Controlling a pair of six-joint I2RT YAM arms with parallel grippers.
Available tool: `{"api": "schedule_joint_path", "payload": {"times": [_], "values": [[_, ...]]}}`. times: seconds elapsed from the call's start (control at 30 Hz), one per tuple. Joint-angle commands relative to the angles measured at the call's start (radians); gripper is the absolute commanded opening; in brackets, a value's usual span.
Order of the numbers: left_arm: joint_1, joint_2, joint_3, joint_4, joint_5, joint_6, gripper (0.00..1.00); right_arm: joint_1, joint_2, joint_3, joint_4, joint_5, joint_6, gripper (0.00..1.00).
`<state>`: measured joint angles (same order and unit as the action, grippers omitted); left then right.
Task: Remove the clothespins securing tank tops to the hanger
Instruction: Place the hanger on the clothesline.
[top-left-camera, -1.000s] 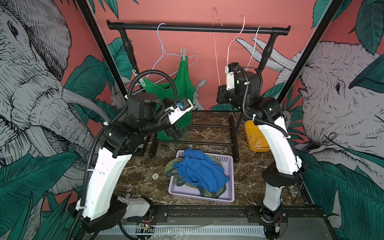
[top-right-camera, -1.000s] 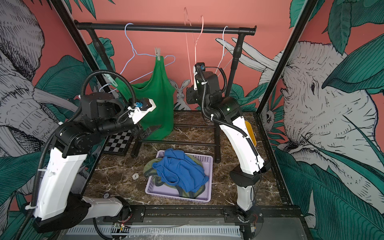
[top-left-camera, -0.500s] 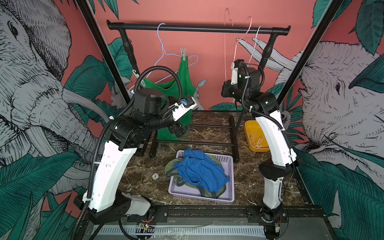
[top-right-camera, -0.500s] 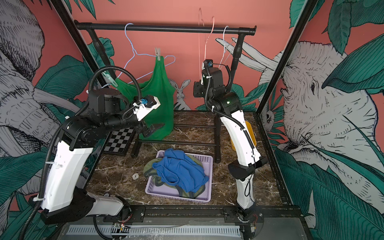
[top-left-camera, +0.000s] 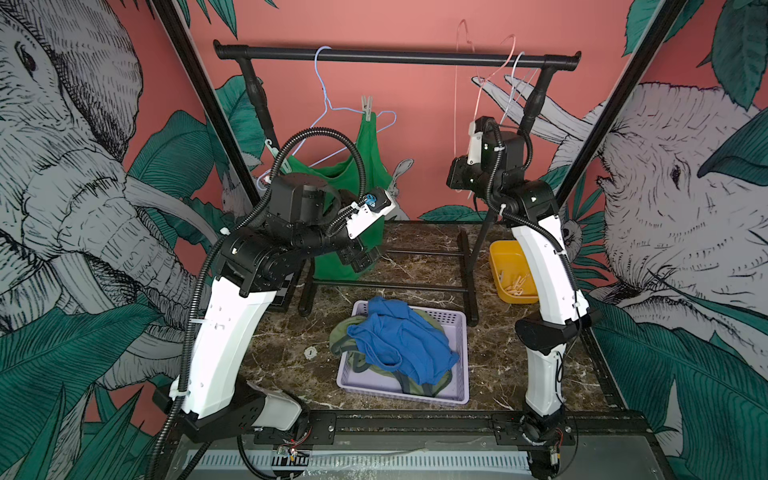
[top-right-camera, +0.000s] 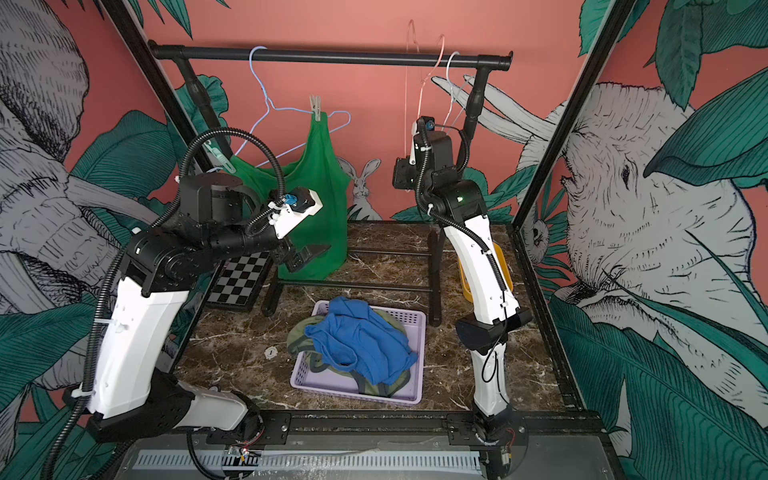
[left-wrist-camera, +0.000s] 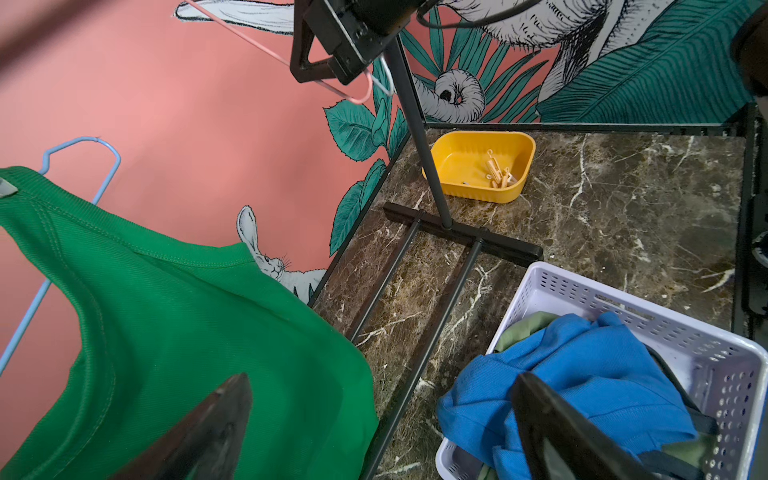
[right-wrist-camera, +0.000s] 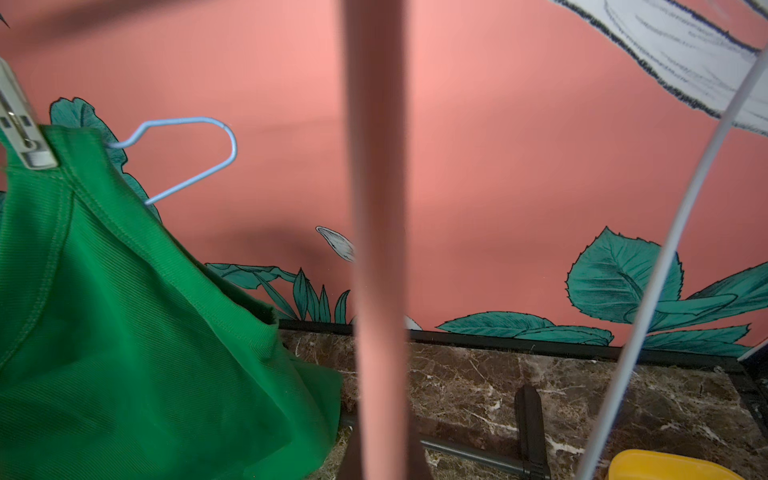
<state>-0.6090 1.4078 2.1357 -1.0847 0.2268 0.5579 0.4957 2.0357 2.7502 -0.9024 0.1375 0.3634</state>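
Marbled table is seen beneath a rack. On it, the green tank top is pinned to a blue hanger by a grey clothespin, shown close in the right wrist view. A mint clothespin is shown by both top views alone. Left end effector is spread wide and empty. Right end effector is clamped on a pink hanger.

No readable text, labels, brands or numbers in any view. Small round disc on the marble tabletop has a dark mark, too small to make out. Checkerboard panel shows only black and white squares, no characters.
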Motion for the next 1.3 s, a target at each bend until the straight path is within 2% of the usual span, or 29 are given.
{"api": "schedule_joint_path", "payload": {"times": [0.0, 0.23, 0.37, 0.4, 0.43, 0.53, 0.57, 0.63, 0.77, 0.97, 1.27], "values": [[0.002, -0.012, 0.033, -0.04, 0.0, 0.035, 0.99, -0.005, -0.003, 0.005, -0.011, -0.038, 0.021, 0.0], [0.002, -0.029, 0.041, -0.063, 0.007, 0.057, 0.99, -0.003, -0.011, -0.008, -0.062, -0.095, 0.026, 0.0], [0.002, -0.046, 0.047, -0.053, -0.044, 0.065, 0.99, 0.0, -0.035, -0.029, -0.085, -0.143, 0.04, 0.0], [0.002, -0.048, 0.056, -0.052, -0.067, 0.069, 0.99, 0.001, -0.048, -0.044, -0.077, -0.165, 0.046, 0.02], [0.002, -0.051, 0.066, -0.053, -0.087, 0.075, 0.99, 0.003, -0.063, -0.061, -0.067, -0.189, 0.053, 0.09], [0.002, -0.06, 0.116, -0.065, -0.134, 0.109, 0.99, 0.009, -0.104, -0.085, -0.05, -0.237, 0.062, 0.13], [0.002, -0.066, 0.131, -0.066, -0.149, 0.115, 0.99, 0.013, -0.117, -0.088, -0.045, -0.245, 0.06, 0.17], [0.002, -0.083, 0.163, -0.056, -0.195, 0.122, 0.99, 0.018, -0.155, -0.115, -0.01, -0.268, 0.061, 0.32], [0.002, -0.13, 0.187, 0.013, -0.336, 0.098, 0.99, 0.032, -0.242, -0.19, 0.067, -0.28, 0.055, 0.48], [0.015, -0.189, 0.145, 0.123, -0.507, 0.084, 0.99, 0.037, -0.319, -0.241, 0.105, -0.3, 0.052, 0.56], [0.131, -0.181, 0.059, 0.254, -0.534, 0.074, 0.99, 0.04, -0.417, -0.346, 0.151, -0.376, 0.033, 0.63]]}}
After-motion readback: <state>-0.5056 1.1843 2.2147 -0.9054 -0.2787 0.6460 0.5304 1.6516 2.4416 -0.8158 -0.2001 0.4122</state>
